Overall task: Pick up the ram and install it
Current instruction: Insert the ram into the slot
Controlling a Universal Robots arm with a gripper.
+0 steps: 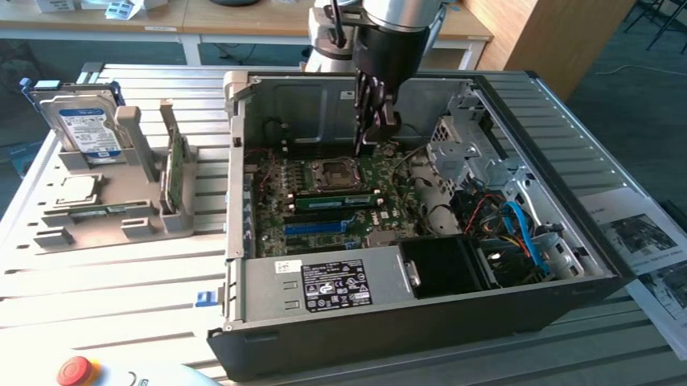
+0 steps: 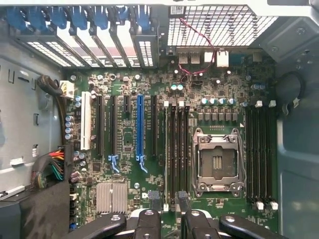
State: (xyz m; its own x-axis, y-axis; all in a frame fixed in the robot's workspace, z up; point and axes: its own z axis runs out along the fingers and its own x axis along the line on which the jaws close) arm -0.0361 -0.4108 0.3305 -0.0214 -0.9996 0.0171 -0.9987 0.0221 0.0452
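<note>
Since a clear gap shows between the two dark tips in the wrist view and nothing sits in it, the fingers (image 2: 151,219) of the gripper (image 1: 371,135) read as released. They straddle the line of the memory slots (image 2: 177,149) that run beside the CPU socket (image 2: 218,159). In the exterior view the gripper hangs low inside the open case (image 1: 429,318), above the motherboard (image 1: 371,181) and close to the socket, touching nothing that I can make out.

The ram (image 1: 338,200) is just beside the socket, on the side nearer the exterior camera. It is a narrow green stick standing on edge in one of those slots, apart from the fingers. I judge the pick-up and the carry done and the stick set into its slot.

Whether it is pressed fully home with the end clips closed cannot be told. From the wrist camera the stick is seen edge-on and is hard to tell from the dark slots around it. The arm is cut off by the frame above the gripper.

Further out, at the exterior view's left, a grey holder (image 1: 108,229) stands on the surface (image 1: 108,289), well apart from the case. It carries a hard drive (image 1: 88,129) and a broader green card (image 1: 172,173), both upright.
</note>
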